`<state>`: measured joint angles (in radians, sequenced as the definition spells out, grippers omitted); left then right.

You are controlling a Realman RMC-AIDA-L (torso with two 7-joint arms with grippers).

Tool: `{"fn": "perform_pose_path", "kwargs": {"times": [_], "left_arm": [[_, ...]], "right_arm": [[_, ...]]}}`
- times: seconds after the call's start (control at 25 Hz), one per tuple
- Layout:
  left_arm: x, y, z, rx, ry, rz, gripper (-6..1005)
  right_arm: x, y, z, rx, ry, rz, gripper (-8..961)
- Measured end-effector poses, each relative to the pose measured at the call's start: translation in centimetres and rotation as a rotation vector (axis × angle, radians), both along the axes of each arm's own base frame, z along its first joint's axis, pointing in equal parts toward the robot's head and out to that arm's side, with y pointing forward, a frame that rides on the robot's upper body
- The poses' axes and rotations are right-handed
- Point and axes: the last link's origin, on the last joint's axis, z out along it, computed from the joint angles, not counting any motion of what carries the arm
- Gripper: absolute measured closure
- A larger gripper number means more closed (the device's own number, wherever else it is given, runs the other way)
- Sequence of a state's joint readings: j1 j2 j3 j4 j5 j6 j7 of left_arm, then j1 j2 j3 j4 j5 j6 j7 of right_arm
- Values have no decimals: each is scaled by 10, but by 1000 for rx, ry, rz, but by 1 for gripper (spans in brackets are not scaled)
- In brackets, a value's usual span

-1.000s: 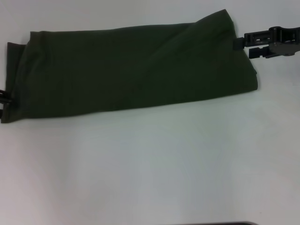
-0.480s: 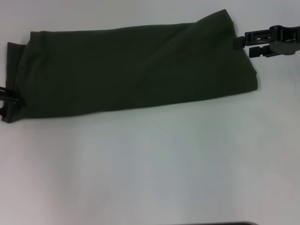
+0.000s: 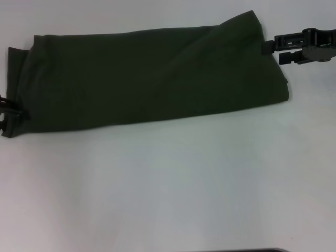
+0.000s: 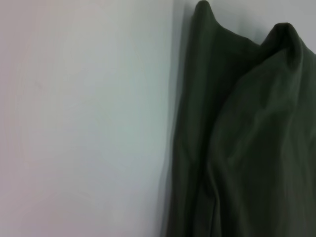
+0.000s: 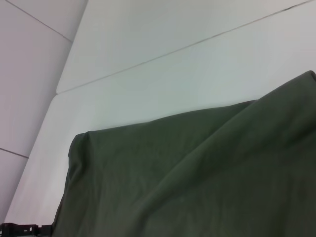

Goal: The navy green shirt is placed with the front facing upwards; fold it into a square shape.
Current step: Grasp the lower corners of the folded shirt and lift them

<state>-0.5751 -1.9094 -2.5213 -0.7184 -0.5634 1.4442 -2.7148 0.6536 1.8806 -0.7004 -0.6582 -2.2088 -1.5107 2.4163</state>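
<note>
navy green shirt folded long across worktop | left hand at 9 o'clock edge, grip unclear | right hand at 2 o'clock corner, fingers apart | 6 o'clock side open

The left gripper, at the left end of the navy green shirt, is mostly cut off by the head view's edge. The shirt's chest print is folded inside, hidden.

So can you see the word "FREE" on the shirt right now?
No, the navy green shirt lies folded into a long plain band, with no lettering showing.
</note>
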Motion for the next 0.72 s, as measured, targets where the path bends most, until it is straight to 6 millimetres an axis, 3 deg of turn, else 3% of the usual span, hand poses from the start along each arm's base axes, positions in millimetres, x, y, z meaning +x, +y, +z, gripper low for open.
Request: {"fn": "perform_pose_path", "kwargs": {"times": [0.4, 0.72], "left_arm": [[5, 0, -6, -16, -13, -11, 463], [14, 5, -13, -74, 25, -69, 561]], "right_arm": [[-1, -1, 1, -5, 12, 2, 38], [-2, -1, 5, 5, 32, 0, 38]]}}
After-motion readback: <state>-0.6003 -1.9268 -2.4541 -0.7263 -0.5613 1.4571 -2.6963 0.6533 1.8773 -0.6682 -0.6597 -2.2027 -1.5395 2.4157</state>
